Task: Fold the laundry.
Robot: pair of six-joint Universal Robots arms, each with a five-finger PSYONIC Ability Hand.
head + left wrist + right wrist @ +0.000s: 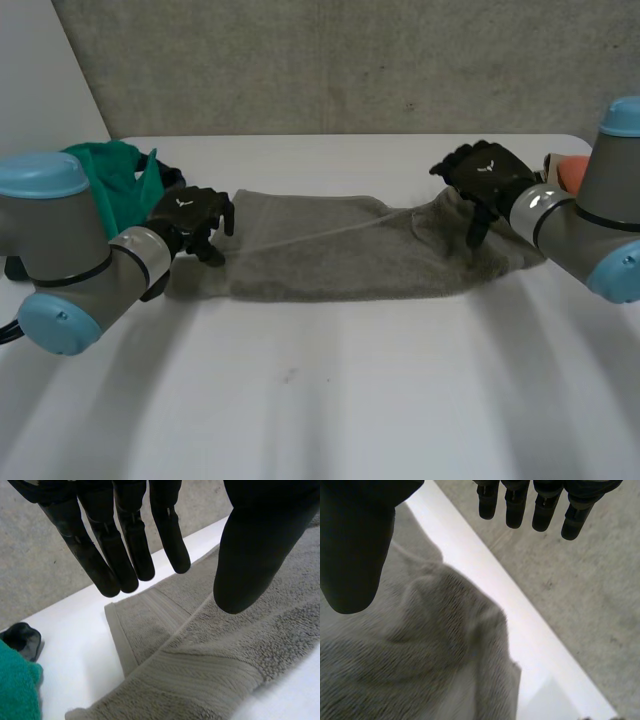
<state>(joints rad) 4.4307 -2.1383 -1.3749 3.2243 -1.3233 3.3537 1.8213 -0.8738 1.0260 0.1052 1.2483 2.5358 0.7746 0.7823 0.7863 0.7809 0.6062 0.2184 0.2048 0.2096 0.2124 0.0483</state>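
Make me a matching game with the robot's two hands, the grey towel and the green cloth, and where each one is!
Things:
1. left hand
2. right hand
3. grey towel
4. green cloth

Places:
A. stretched out across the white table
B. heaped at the table's left side, past the towel's end
C. at the towel's bunched-up right end
D. at the towel's flat left end, fingers half curled

Pairs: 1-D, 2-C, 3-A, 4-B
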